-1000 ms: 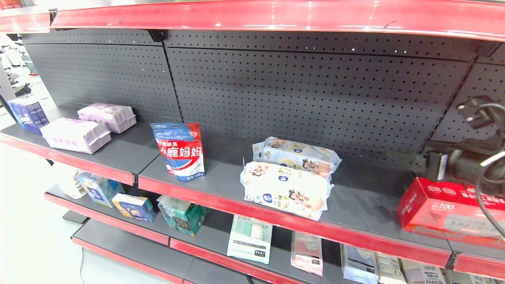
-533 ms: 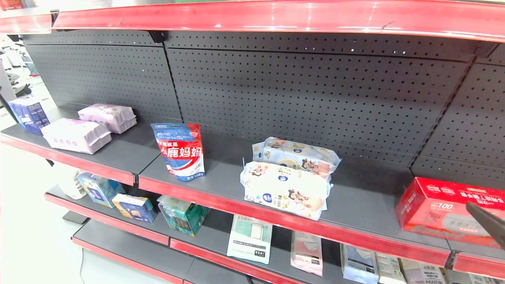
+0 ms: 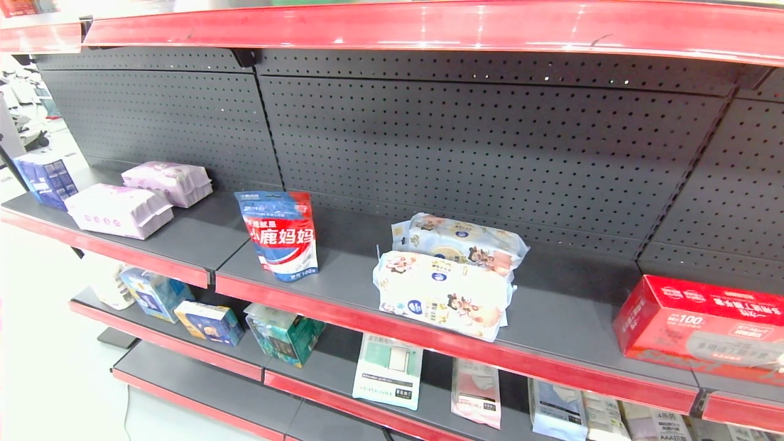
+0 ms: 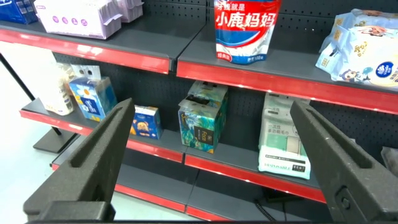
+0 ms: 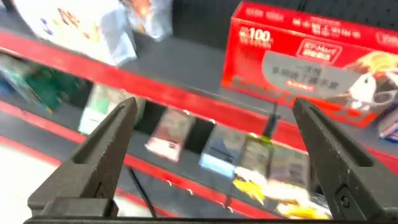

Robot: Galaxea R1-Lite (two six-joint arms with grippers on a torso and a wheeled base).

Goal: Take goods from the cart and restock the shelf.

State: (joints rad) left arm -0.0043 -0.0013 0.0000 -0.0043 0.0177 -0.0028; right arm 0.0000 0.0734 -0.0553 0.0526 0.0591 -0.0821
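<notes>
Head view: shelf (image 3: 569,318) part-stocked, red box (image 3: 698,324) at right, gaps to fill; left gripper (image 4: 211,104) and right gripper (image 5: 214,102) spread, empty.

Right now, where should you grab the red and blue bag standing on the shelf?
Probably the flat top edge of the red and blue bag, coming from the front. It stands upright near the front lip of the shelf, thin at the top, with open space above.
</notes>
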